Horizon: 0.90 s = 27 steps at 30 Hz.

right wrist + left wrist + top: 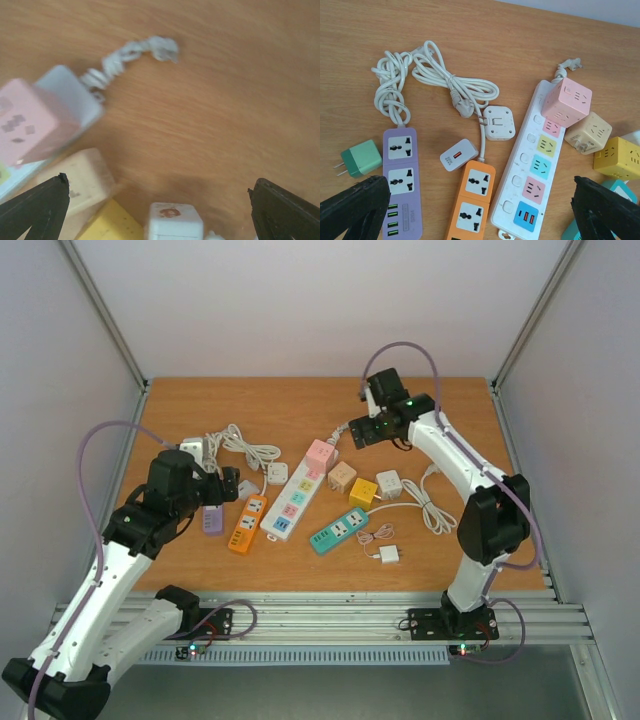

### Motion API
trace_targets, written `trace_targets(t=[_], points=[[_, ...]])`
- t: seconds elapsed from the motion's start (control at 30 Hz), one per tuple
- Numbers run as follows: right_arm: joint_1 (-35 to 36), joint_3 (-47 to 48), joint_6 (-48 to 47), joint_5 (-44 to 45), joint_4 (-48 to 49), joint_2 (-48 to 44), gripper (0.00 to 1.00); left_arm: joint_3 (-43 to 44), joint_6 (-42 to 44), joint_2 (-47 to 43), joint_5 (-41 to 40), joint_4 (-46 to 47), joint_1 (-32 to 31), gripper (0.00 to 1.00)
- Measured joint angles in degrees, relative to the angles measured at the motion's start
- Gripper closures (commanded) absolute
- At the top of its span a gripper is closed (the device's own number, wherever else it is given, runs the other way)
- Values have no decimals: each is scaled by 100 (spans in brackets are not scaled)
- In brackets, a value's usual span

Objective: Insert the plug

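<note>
Left fingers (355, 207) spread wide, holding nothing, over the near ends of the strips. Green charger (361, 157) lies far left on the tabletop (520, 40). Beside it is a purple strip (402, 182) with two sockets and green USB ports. Small grey charger (459, 155) has a red label, lettering too small to read. Orange strip (472, 200) comes next. White power strip (522, 165) has sockets in pink, yellow, teal, pink and blue. Task item is the white cube plug. The pink cube plug (567, 102), with slotted socket faces, sits atop the strip's far end; pin seating cannot be seen. Beige cube (588, 132) and yellow cube (617, 157) lie just right of it. Right fingers (285, 210) fully apart, empty, over bare wood near the pink cube; this view is blurred.
</note>
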Motion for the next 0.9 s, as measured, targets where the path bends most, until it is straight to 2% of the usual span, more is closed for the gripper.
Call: trace_targets(t=[0.1, 0.17, 0.27, 0.37, 0.63, 0.9], points=[[-407, -42, 479, -140, -98, 216, 2, 0, 0, -2, 0, 0, 0, 1], [-560, -492, 664, -201, 48, 192, 1, 0, 0, -2, 0, 0, 0, 1], [-531, -1381, 898, -433, 162, -39, 2, 0, 0, -2, -2, 2, 13, 1], [-358, -1755, 1110, -533, 129, -190, 2, 0, 0, -2, 0, 9, 15, 1], [468, -1766, 1958, 122, 61, -181, 18, 0, 0, -2, 0, 33, 20, 1], [669, -1694, 3209, 518, -232, 44, 17, 0, 0, 0, 0, 33, 20, 0]])
